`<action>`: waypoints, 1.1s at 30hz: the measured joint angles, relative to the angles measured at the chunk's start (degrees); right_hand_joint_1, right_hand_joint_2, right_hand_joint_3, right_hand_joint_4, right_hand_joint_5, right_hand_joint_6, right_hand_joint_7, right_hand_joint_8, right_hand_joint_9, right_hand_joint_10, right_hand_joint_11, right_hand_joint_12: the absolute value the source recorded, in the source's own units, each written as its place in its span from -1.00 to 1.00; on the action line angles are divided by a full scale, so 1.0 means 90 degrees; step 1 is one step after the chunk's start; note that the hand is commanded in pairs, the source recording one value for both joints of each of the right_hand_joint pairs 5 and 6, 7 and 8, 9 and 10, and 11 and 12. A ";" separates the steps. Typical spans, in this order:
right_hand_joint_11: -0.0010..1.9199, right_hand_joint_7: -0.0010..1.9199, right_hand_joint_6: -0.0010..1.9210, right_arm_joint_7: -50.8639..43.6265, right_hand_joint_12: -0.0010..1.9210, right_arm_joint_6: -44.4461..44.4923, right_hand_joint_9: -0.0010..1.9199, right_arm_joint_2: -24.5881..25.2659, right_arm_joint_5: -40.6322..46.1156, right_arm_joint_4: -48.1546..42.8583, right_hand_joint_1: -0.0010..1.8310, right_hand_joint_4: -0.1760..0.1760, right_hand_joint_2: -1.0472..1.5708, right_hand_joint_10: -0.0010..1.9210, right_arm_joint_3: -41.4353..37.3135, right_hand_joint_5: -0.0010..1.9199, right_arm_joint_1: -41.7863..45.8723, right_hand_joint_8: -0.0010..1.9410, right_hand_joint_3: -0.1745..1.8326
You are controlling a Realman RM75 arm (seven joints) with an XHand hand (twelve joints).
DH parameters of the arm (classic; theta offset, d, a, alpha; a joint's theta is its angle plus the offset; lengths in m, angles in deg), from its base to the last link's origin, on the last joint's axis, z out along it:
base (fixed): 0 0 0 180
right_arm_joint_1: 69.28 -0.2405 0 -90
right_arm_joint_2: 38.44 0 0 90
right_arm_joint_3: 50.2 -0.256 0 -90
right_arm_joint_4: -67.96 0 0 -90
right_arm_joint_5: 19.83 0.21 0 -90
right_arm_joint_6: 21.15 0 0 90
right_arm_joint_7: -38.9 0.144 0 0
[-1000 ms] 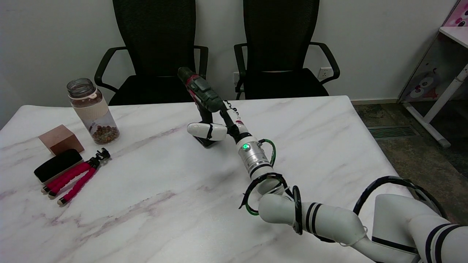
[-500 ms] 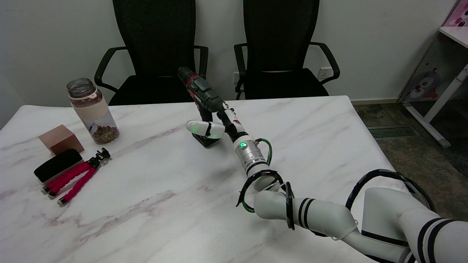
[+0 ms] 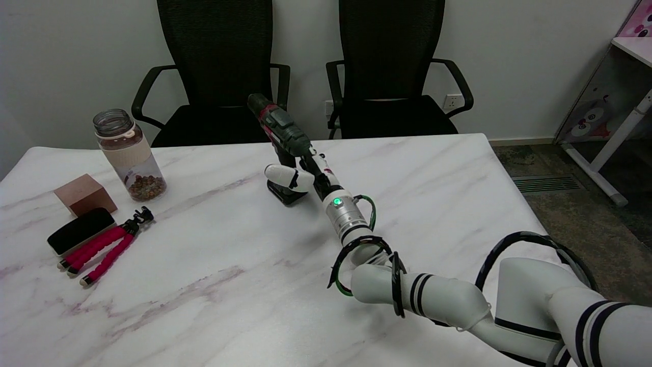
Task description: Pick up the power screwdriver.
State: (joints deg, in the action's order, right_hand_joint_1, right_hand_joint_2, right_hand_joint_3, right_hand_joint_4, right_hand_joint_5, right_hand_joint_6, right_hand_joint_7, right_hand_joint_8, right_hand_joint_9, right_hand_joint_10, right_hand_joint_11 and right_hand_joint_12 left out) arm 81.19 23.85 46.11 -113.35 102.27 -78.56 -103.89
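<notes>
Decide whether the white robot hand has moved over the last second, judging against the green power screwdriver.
Yes. The white robot hand has closed in on the green power screwdriver, which stands unmoved on the marble table.

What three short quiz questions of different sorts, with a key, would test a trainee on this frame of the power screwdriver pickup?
1. True or false: the power screwdriver stands upright on the table, base down.
2. Multiple choice: what lies right beside the red-legged mini tripod? A) black case B) scissors C) mug
3. Short answer: where is the robot hand in relation to the screwdriver?

Key:
1. True.
2. A, the black case.
3. At its handle, with a white finger across the front above the base; whether the grip is fully closed cannot be told from this view.
</notes>
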 measured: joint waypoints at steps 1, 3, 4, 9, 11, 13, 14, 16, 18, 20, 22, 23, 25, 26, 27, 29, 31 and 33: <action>-0.94 -1.00 -1.00 0.0067 -0.94 -0.0001 -0.98 0.0009 0.0000 -0.0025 -0.32 0.08 -0.37 -0.98 0.0008 -1.00 -0.0006 -1.00 -0.68; -0.94 -1.00 -1.00 0.0197 -0.94 -0.0002 -0.98 0.0024 0.0000 -0.0073 -0.32 0.13 -0.38 -0.98 0.0020 -1.00 -0.0017 -1.00 -0.68; -0.94 -1.00 -1.00 0.0252 -0.94 -0.0002 -0.97 0.0029 0.0000 -0.0091 -0.32 0.17 -0.38 -0.97 0.0024 -1.00 -0.0021 -1.00 -0.69; -0.95 -1.00 -1.00 0.0525 -0.95 -0.0002 -0.96 0.0057 0.0000 -0.0173 -0.33 0.25 -0.38 -0.96 0.0043 -1.00 -0.0048 -1.00 -0.69; -0.95 -1.00 -1.00 0.0621 -0.95 0.0008 -0.96 0.0068 0.0001 -0.0203 -0.32 0.28 -0.39 -0.96 0.0051 -1.00 -0.0063 -1.00 -0.68; -0.96 -1.00 -1.00 0.0691 -0.96 0.0015 -0.96 0.0080 0.0000 -0.0232 -0.32 0.28 -0.39 -0.96 0.0057 -1.00 -0.0076 -1.00 -0.67; -0.97 -1.00 -1.00 0.0731 -0.97 0.0019 -0.96 0.0088 0.0000 -0.0251 -0.32 0.29 -0.40 -0.96 0.0061 -1.00 -0.0084 -1.00 -0.67; -0.97 -1.00 -1.00 0.0785 -0.97 0.0024 -0.96 0.0101 0.0001 -0.0283 -0.33 0.31 -0.40 -0.96 0.0065 -1.00 -0.0100 -1.00 -0.67; -0.97 -1.00 -1.00 0.0847 -0.97 0.0043 -0.96 0.0116 0.0001 -0.0318 -0.33 0.33 -0.41 -0.96 0.0069 -1.00 -0.0120 -1.00 -0.66; -0.97 -1.00 -1.00 0.0901 -0.97 0.0056 -0.95 0.0130 0.0001 -0.0346 -0.33 0.34 -0.42 -0.95 0.0074 -1.00 -0.0139 -1.00 -0.66; -0.98 -1.00 -1.00 0.0947 -0.98 0.0076 -0.95 0.0141 0.0001 -0.0368 -0.33 0.34 -0.42 -0.95 0.0075 -1.00 -0.0158 -1.00 -0.68; -0.98 -1.00 -1.00 0.0976 -0.98 0.0089 -0.95 0.0147 0.0001 -0.0383 -0.33 0.34 -0.42 -0.95 0.0076 -1.00 -0.0170 -1.00 -0.68; -0.98 -1.00 -1.00 0.1012 -0.98 0.0103 -0.95 0.0159 0.0001 -0.0399 -0.33 0.35 -0.42 -0.95 0.0078 -1.00 -0.0184 -1.00 -0.69; -0.98 -1.00 -1.00 0.1027 -0.98 0.0107 -0.95 0.0164 0.0001 -0.0405 -0.33 0.36 -0.42 -0.95 0.0080 -1.00 -0.0190 -1.00 -0.69; -0.98 -1.00 -1.00 0.1047 -0.98 0.0116 -0.95 0.0171 0.0001 -0.0415 -0.34 0.36 -0.42 -0.95 0.0081 -1.00 -0.0199 -1.00 -0.70; -0.98 -1.00 -1.00 0.1071 -0.98 0.0121 -0.95 0.0182 0.0000 -0.0431 -0.34 0.37 -0.42 -0.95 0.0083 -1.00 -0.0212 -1.00 -0.69; -0.99 -1.00 -1.00 0.1097 -0.99 0.0122 -0.95 0.0200 0.0000 -0.0458 -0.34 0.38 -0.43 -0.95 0.0085 -1.00 -0.0227 -1.00 -0.68; -1.00 -1.00 -1.00 0.1116 -1.00 0.0124 -0.95 0.0224 0.0000 -0.0496 -0.34 0.40 -0.44 -0.95 0.0087 -1.00 -0.0247 -1.00 -0.68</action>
State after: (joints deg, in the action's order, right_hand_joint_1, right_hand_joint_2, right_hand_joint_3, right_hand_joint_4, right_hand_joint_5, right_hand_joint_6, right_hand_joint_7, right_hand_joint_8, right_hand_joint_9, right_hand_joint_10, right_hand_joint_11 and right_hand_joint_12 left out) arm 91.23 24.97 48.13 -113.35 97.81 -77.77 -106.11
